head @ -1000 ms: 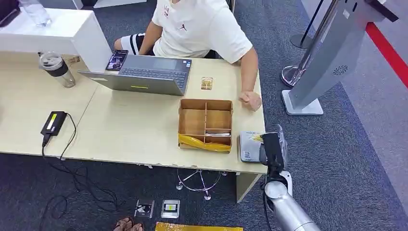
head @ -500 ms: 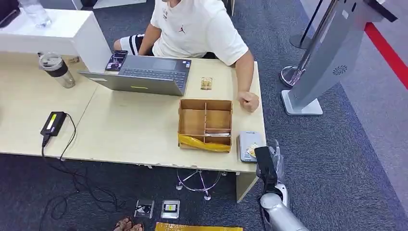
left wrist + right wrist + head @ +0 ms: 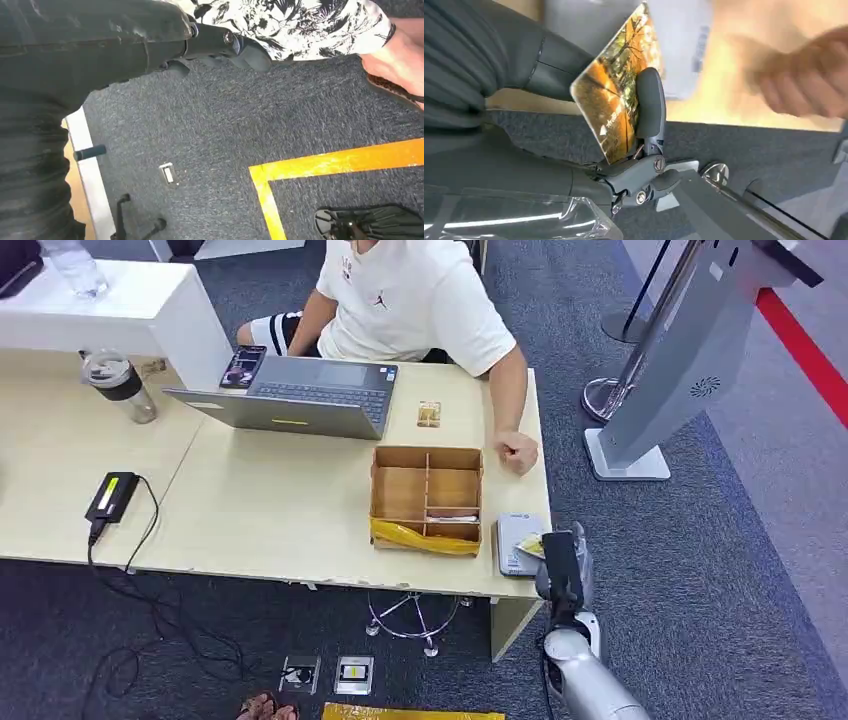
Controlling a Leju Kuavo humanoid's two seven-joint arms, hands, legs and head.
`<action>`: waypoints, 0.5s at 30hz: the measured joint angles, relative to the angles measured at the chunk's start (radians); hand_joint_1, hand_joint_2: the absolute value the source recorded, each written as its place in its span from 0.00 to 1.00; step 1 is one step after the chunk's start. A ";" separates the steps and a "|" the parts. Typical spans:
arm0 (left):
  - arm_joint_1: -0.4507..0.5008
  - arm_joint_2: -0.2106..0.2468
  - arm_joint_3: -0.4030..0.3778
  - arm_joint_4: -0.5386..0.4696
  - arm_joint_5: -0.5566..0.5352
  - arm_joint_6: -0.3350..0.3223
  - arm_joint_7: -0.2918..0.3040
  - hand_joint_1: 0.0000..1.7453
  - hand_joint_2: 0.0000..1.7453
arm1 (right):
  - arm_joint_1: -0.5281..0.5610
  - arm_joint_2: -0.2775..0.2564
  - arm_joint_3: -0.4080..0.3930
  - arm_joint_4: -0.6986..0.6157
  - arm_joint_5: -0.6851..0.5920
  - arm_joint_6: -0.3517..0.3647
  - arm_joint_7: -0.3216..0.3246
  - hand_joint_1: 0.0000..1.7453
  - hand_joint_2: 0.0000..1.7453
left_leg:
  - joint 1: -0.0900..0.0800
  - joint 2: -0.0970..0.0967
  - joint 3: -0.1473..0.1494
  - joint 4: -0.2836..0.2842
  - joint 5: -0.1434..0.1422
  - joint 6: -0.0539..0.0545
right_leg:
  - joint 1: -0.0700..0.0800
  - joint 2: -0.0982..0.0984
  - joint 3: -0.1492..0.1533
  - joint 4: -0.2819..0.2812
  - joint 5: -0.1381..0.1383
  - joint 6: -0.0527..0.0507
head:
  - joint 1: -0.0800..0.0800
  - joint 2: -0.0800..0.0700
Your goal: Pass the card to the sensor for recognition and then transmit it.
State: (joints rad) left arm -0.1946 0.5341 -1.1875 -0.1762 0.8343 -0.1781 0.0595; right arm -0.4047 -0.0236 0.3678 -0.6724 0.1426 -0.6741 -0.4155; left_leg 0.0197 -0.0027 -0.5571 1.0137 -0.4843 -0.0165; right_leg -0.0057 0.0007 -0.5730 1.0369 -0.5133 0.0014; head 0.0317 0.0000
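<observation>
The right hand (image 3: 589, 125) pinches the glossy orange-yellow picture card (image 3: 616, 102) between thumb and fingers, holding it just above the flat grey rectangular sensor (image 3: 520, 540) near the beige table's (image 3: 270, 510) edge. Left hand (image 3: 150, 40): fingers curled, holding nothing.

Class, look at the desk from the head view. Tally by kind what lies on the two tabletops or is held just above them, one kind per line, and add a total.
Laptop: 1
Phone: 1
Lidded cup: 1
Black adapter: 1
Cardboard divided box: 1
Grey sensor: 1
Cards: 2, one on the desk, one held by the right hand (card at)
Total: 8
</observation>
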 joint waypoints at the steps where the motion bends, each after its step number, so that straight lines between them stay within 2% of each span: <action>1: 0.000 0.000 0.000 0.000 0.000 0.000 -0.001 0.00 1.00 | -0.003 -0.001 -0.007 -0.036 0.004 0.000 0.013 1.00 1.00 | 0.000 0.000 0.000 0.000 0.000 0.000 | 0.000 0.000 0.000 0.000 0.000 0.000 | 0.000 0.000; 3: 0.000 0.000 0.000 0.000 -0.001 0.000 -0.005 0.00 1.00 | -0.015 -0.003 -0.019 -0.110 0.026 0.000 0.048 1.00 1.00 | 0.000 0.000 0.000 0.000 0.000 0.000 | 0.000 0.000 0.000 0.000 0.000 0.000 | 0.000 0.000; 8: 0.001 0.001 0.000 0.000 -0.005 -0.002 -0.018 0.00 1.00 | -0.036 -0.010 -0.058 -0.295 0.051 -0.003 0.082 1.00 1.00 | 0.000 0.000 0.000 0.000 0.000 0.000 | 0.000 0.000 -0.001 0.000 0.000 0.000 | 0.000 0.000; 15: 0.001 0.001 0.000 0.000 -0.008 -0.003 -0.030 0.00 1.00 | -0.045 -0.012 -0.096 -0.482 0.097 -0.019 0.029 1.00 1.00 | 0.000 0.000 -0.001 0.000 0.000 0.000 | 0.000 0.000 -0.001 0.000 0.000 0.000 | 0.000 0.000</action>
State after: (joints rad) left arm -0.1936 0.5348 -1.1875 -0.1762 0.8267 -0.1812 0.0297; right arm -0.4493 -0.0355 0.2716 -1.1549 0.2393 -0.6931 -0.3865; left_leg 0.0195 -0.0028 -0.5579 1.0138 -0.4843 -0.0165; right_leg -0.0058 0.0004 -0.5737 1.0369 -0.5134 0.0014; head 0.0313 0.0000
